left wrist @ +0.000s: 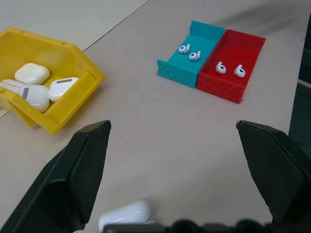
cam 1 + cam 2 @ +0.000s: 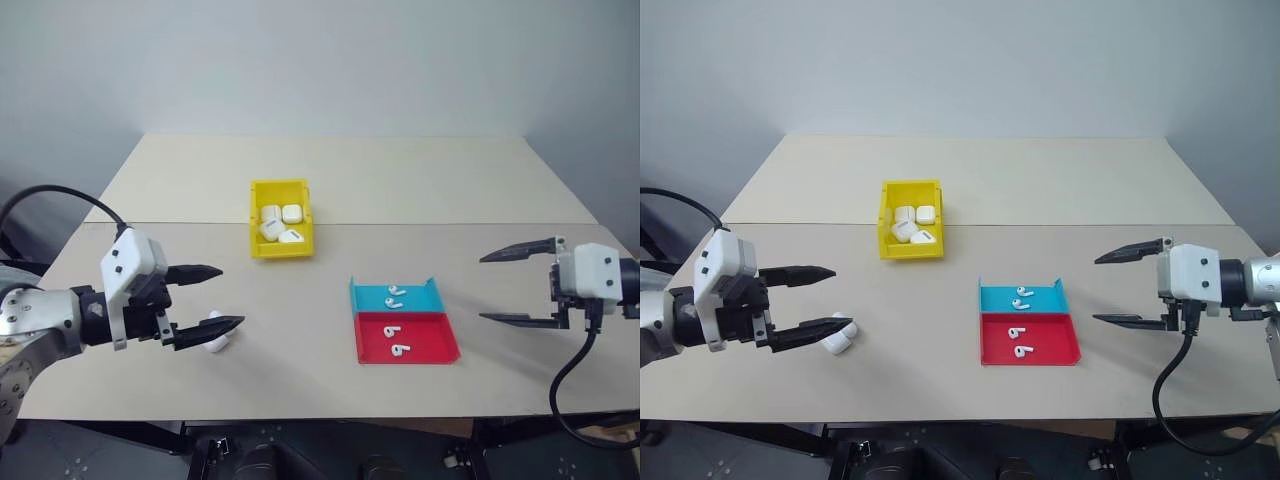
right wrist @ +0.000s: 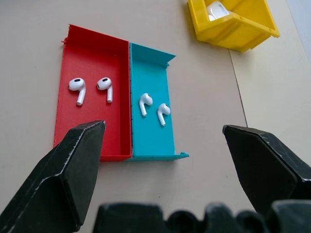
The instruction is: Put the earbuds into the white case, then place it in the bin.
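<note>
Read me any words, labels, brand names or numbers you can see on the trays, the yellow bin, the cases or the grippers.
None: no readable text on the bin, the blue tray, the red tray, the white case, the earbuds, the left gripper or the right gripper.

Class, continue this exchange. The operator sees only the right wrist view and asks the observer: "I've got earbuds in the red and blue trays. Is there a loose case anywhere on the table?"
Observer: Yes. One small glossy white plastic case lies on the beige table, close by the left gripper.
Operator: Is that gripper holding it?
Observer: No. Its jaws stand open, and the case lies on the tabletop beside the lower finger.
Operator: What's inside the bin?
Observer: I count four white cases in the bright yellow rectangular plastic bin.
</note>
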`<state>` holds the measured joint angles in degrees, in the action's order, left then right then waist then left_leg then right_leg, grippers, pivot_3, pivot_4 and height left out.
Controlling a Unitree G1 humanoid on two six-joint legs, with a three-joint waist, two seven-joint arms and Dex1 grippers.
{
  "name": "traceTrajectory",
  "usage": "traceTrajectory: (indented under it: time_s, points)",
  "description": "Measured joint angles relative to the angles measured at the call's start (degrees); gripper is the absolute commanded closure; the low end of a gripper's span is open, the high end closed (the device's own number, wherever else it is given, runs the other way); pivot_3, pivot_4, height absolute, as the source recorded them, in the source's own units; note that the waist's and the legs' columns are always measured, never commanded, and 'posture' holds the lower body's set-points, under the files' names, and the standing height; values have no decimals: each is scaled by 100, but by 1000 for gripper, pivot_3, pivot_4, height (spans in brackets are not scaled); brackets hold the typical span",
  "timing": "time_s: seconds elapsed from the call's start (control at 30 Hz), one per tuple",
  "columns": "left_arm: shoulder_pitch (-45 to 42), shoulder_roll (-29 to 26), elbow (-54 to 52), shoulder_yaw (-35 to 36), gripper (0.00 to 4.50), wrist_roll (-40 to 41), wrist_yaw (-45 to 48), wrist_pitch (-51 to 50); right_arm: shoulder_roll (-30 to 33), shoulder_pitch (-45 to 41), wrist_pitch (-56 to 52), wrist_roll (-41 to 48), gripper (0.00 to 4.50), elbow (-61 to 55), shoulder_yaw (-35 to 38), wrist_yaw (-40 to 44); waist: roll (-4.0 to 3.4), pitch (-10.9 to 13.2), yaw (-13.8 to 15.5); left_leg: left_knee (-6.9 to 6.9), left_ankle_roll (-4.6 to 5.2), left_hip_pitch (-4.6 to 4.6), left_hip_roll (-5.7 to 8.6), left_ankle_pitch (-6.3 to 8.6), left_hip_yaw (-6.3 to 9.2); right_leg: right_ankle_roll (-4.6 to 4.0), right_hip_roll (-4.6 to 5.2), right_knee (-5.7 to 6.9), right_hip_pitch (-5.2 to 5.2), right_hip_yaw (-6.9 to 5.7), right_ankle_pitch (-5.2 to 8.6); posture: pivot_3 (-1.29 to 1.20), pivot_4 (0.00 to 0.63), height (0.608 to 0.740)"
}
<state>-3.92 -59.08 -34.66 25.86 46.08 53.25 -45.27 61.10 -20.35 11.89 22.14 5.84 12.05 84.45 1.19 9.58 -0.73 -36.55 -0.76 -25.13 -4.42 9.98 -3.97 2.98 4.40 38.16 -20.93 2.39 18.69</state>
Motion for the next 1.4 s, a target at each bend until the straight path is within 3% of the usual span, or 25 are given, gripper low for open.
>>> traceTrajectory:
  time_s: [0.4,0.6,0.7,0.77,0.93,1.0,1.03,1.13,1.27,1.33,1.4]
  points:
    - [135,-25,-671,15,0,-128,-1072,-474,2,-134,-1,-8,9,111,-107,93,0,0,-2,0,0,0,0,0,1,0,0,0,0,1,0,0,150,740]
    - [-546,215,-1274,-384,0,-1,-2847,-1857,4,-406,-27,-103,9,323,-318,112,1,0,7,-5,0,2,2,0,8,1,1,4,8,1,-1,0,150,740]
    - [-1408,608,-1672,-638,0,300,-3673,-3212,27,-468,-144,-115,9,351,-416,130,3,1,33,-7,-1,2,3,0,16,1,-1,5,13,-7,-1,0,150,740]
    - [-2051,1204,-1795,-727,0,443,-4354,-4248,32,-477,-197,-116,9,368,-449,161,-2,-2,52,-15,0,5,6,0,19,3,0,6,23,-5,-1,0,150,740]
    - [-2246,1634,-1263,-1099,0,1470,-6230,-4704,64,-490,-265,-201,9,409,-505,149,3,1,14,-15,0,22,4,0,38,2,2,3,41,-3,-2,0,150,740]
    - [-2255,1338,-1218,-1380,0,1887,-6751,-4705,63,-507,-335,-240,9,409,-535,153,5,2,-8,-12,-1,31,4,0,44,2,2,0,50,0,-2,0,150,740]
    - [-2304,726,-1246,-1576,0,2374,-6786,-4706,64,-526,-369,-243,9,409,-578,160,8,5,-22,-9,-3,37,4,0,39,2,2,0,52,-1,-2,0,150,740]
    - [-2332,-32,-954,-1602,0,3303,-7007,-4698,62,-574,-421,-276,9,410,-657,160,5,4,-15,0,-3,59,5,1,27,1,3,-6,68,1,-1,0,150,740]
    - [-2307,-1976,-171,-2233,0,5290,-7817,-3973,64,-601,-535,-295,9,424,-702,171,15,10,-5,14,-6,77,6,-1,27,-1,11,-8,75,8,0,0,150,740]
    - [-2407,-2482,-56,-2597,0,5927,-7915,-3602,64,-601,-603,-296,9,430,-711,178,14,10,16,20,-5,83,14,0,4,-1,16,-10,77,10,0,0,150,740]
    - [-2559,-2581,123,-2903,0,6207,-7864,-3454,64,-601,-628,-298,9,426,-723,177,13,10,57,23,-8,83,12,-2,4,-5,9,-9,75,4,2,0,150,740]
